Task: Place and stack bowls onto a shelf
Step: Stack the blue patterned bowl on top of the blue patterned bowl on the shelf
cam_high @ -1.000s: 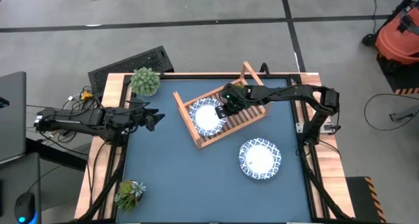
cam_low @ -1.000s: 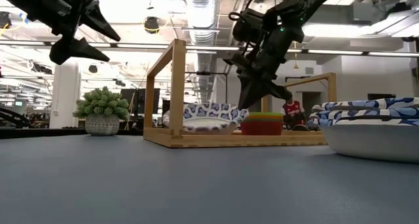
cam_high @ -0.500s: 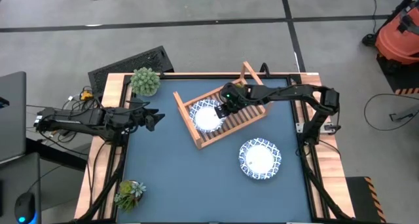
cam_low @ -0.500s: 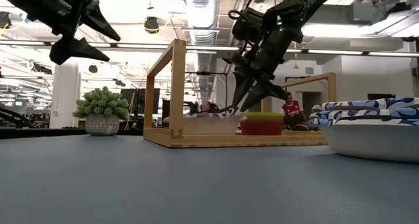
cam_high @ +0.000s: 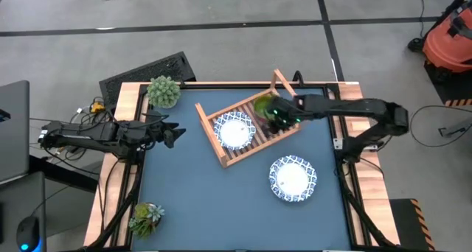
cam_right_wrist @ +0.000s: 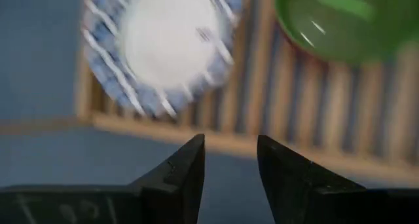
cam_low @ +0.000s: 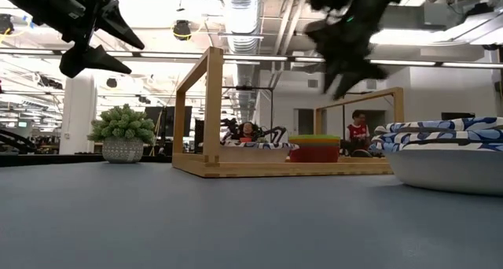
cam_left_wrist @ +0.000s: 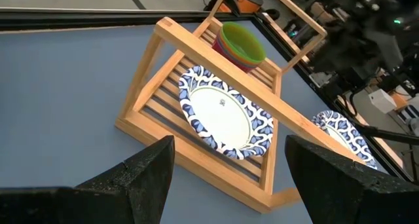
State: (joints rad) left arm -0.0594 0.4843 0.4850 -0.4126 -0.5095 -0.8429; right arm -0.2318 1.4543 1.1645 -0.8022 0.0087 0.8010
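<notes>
The wooden shelf lies slantwise on the blue mat. A white bowl with a blue rim lies flat on the shelf's slats. At the shelf's far right end a green bowl sits nested in a pink bowl. A second white bowl rests on the mat near the right side. My right gripper hovers open above the shelf's near rail, between the two shelf bowls, holding nothing. My left gripper waits open, raised over the table's left edge.
A spiky potted plant stands at the far left corner and another at the near left. A black floor mat lies beyond the far left edge. The shelf's raised end rails stand well above its slats.
My right gripper has opened and let go of the white bowl, which has dropped from a raised, tilted pose to lie flat on the shelf's slats. The gripper has then risen and drawn back toward the table's right edge.
</notes>
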